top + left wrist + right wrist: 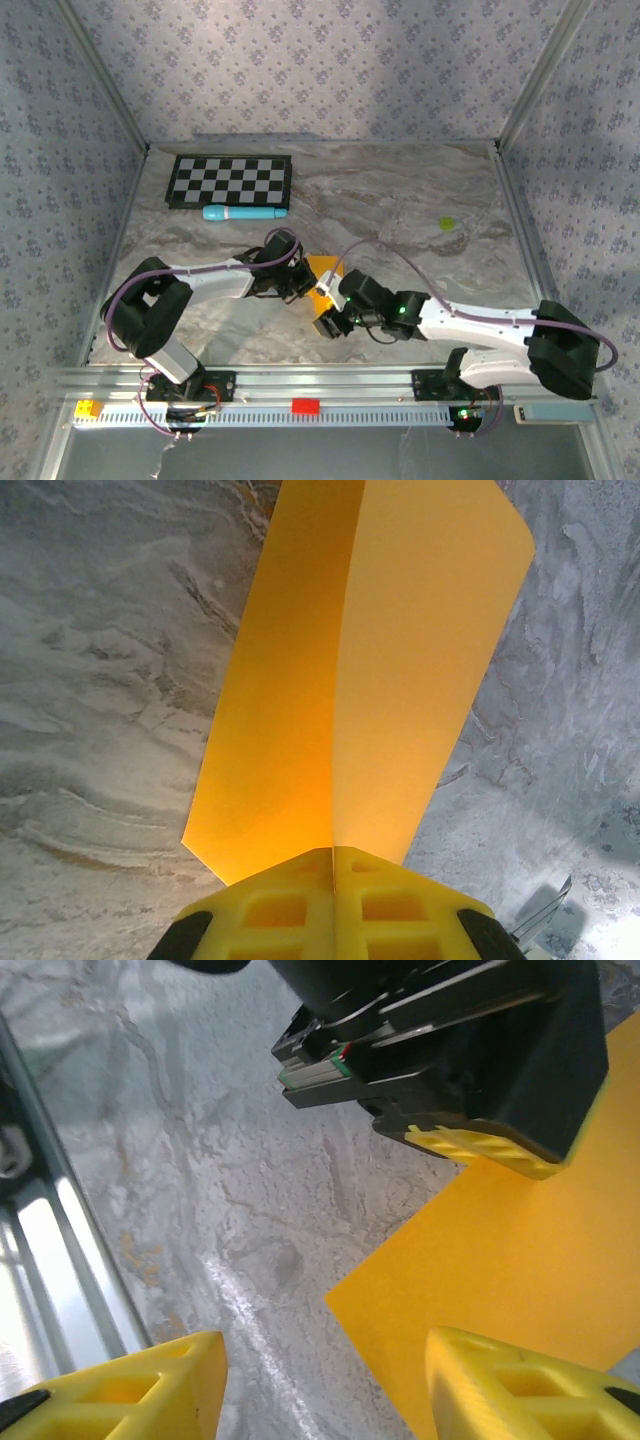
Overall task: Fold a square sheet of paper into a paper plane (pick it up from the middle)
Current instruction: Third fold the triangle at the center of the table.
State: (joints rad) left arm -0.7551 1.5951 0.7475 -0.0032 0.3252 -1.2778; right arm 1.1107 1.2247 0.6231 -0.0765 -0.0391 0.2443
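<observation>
1. The square sheet of paper (pixel 400 660), smooth orange with one sharp crease, stands folded over the veined grey marble table (pixel 420 210), nearer its near edge.
2. The left gripper (pixel 333 858), with ribbed yellow fingers, pinches the sheet's fold tight.
3. The right gripper (pixel 322 1365) has its fingers apart, near the sheet's corner.

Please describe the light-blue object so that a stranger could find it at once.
Look at the far left corner of the marble table, where a black-and-white checkerboard lies flat. Just in front of its near edge lies the light-blue cylinder, parallel to that edge. It alone is blue and rod-shaped; the orange paper is nearer the arms.
</observation>
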